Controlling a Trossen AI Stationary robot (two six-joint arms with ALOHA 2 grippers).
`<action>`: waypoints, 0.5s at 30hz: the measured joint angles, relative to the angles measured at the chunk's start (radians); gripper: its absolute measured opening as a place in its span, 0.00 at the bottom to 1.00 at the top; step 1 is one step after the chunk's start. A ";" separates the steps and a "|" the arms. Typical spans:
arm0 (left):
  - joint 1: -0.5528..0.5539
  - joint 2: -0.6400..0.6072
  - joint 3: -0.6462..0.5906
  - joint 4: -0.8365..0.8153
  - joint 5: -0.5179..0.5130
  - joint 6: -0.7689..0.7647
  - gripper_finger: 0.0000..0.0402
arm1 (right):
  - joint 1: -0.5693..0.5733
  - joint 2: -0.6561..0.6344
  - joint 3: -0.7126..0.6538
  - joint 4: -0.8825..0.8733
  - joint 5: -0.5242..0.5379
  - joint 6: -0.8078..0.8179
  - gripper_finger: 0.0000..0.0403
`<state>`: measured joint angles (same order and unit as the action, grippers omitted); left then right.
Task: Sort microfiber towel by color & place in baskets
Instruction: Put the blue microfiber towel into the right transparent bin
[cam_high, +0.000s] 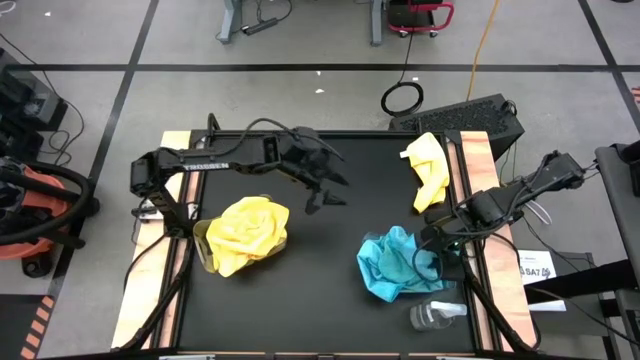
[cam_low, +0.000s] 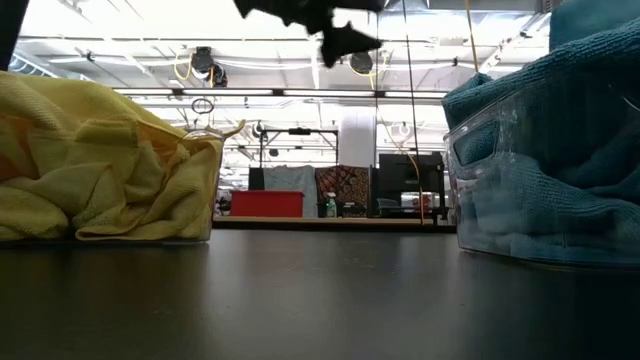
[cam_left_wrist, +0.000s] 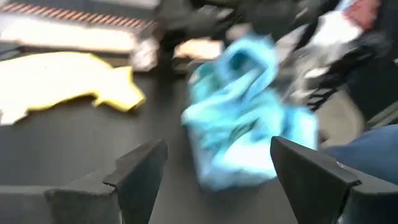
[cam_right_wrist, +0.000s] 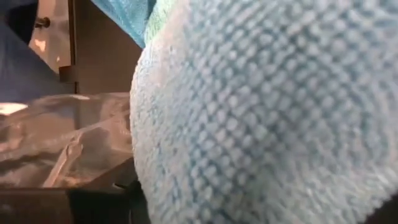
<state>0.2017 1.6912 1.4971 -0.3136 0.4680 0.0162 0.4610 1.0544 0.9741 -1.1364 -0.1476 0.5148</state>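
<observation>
Most of the sorting appears done: yellow towels (cam_high: 246, 232) are heaped in the left basket (cam_low: 200, 190), turquoise towels (cam_high: 398, 264) in the right basket (cam_low: 520, 160). One loose yellow towel (cam_high: 427, 168) is left at the far right of the surface (cam_high: 330, 290). The left gripper (cam_high: 327, 190) is held wide and empty mid-surface; the right gripper (cam_high: 436, 240) sits against the turquoise heap, its grip not discernible.

arms: dark, jointed | left arm (cam_high: 215, 160): white lettering | cables: black, along both arms

Lying on its side near the black table's (cam_high: 330, 300) front right corner: clear plastic bottle (cam_high: 436, 315); coiled cable (cam_high: 402, 98) resting on floor behind.
</observation>
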 joint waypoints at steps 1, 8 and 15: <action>-0.009 0.017 0.000 0.050 0.027 -0.011 0.73 | 0.000 0.007 0.000 0.006 0.004 -0.001 0.62; -0.055 0.183 0.000 0.399 0.159 -0.179 0.69 | 0.000 0.036 0.000 0.015 0.026 -0.001 0.62; -0.103 0.333 0.000 0.627 0.261 -0.323 0.69 | -0.001 0.064 0.000 0.064 0.112 0.047 0.62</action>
<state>0.0987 2.0241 1.4967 0.3134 0.7286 -0.3073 0.4603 1.1186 0.9745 -1.0719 -0.0360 0.5617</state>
